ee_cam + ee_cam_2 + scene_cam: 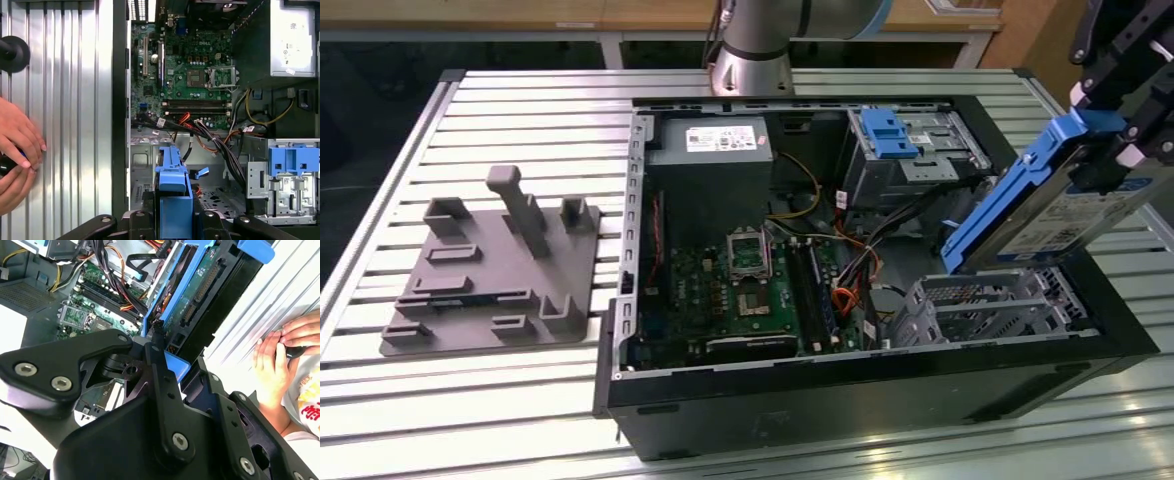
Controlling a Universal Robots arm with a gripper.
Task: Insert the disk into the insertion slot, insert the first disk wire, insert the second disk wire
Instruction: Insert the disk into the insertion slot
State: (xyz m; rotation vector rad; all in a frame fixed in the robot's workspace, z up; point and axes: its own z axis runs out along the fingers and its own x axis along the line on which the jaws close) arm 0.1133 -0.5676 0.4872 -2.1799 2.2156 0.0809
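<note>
The tool (1110, 150) gripped the disk (1061, 215) by its upper end, jaws closed on the blue carrier. It held the disk tilted in the air at the exterior view's right, above the insertion slot (994, 305) and not yet in it. That slant probably served to aim the disk's lower edge at the bay's mouth.

The slot sat low and to the right in the open computer case (854, 390). It was apart from the taller cage (914, 160), which stood higher in the frame with its blue latch (887, 130). The case lay on its side on the slatted counter (494, 100), presumably so that the bays faced up toward the arm. A grey fixture plate (487, 275) rested at the exterior view's left.

White labels showed on the disk and on the power supply (720, 140), but their print was too small to make out. In the first wrist view, a person's hands (17, 150) rested on the counter beside the case.
</note>
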